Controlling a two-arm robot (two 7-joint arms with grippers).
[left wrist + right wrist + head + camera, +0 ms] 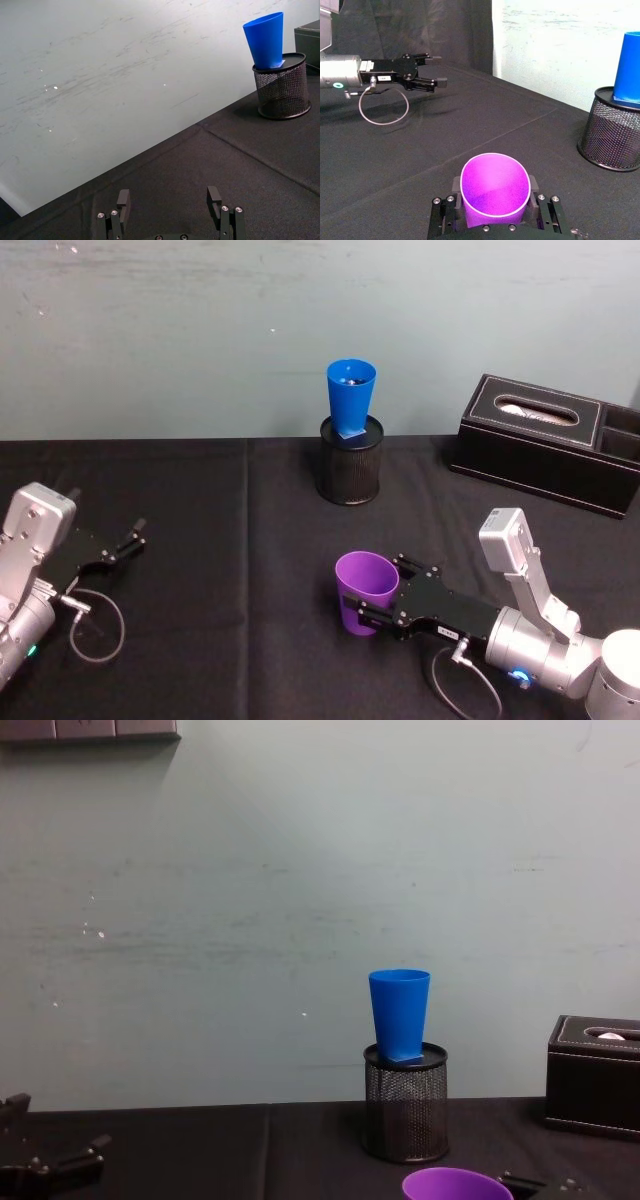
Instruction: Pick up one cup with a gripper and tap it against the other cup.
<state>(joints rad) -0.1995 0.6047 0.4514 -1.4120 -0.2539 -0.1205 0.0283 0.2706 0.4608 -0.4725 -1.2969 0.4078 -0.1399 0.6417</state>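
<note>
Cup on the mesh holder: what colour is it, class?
Blue; the cup shows best in the chest view.

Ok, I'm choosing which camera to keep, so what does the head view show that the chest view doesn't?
Head view: the right gripper shut on the purple cup from both sides. Chest view: grey wall plates up high. Both: the blue cup standing on the mesh holder, the purple cup's rim, the black box, the idle left gripper, open, at the left.

I see my left gripper with its fingers spread apart above the black tabletop. Farther off, the blue cup sits on the closed top of a black mesh pen holder, near the pale wall.
</note>
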